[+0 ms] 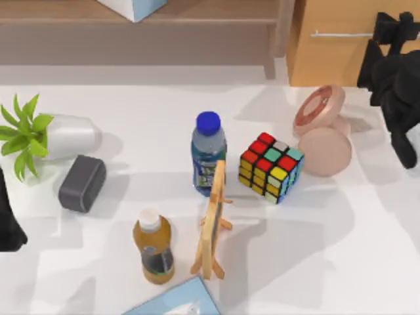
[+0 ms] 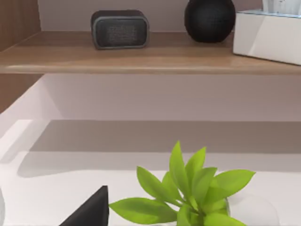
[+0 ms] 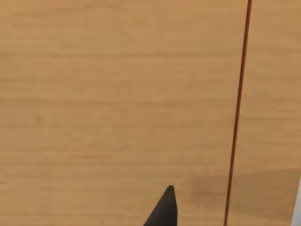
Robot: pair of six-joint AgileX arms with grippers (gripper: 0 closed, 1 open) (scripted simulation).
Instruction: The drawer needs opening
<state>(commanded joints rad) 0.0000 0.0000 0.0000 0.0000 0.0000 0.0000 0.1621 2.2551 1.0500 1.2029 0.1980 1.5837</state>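
Observation:
The drawer [image 1: 328, 56] is the light orange-tan front at the table's far right, with a thin silver bar handle [image 1: 341, 33] across it. It looks closed, flush with its cabinet. My right gripper [image 1: 392, 27] hangs at the handle's right end, close against the drawer front. In the right wrist view the tan wood of the drawer [image 3: 117, 94] is very near, with a thin dark seam [image 3: 239, 108] running down it and a black piece of the gripper [image 3: 164, 212] in front. My left arm [image 1: 8, 223] is parked at the table's left edge.
A brown wooden shelf [image 1: 164, 23] runs along the back left. On the table stand a potted plant [image 1: 39, 134], a grey speaker [image 1: 82, 182], a blue-capped bottle [image 1: 209, 152], a Rubik's cube [image 1: 270, 167], a pink desk fan [image 1: 323, 131], an amber bottle [image 1: 153, 248] and a wooden stand [image 1: 213, 223].

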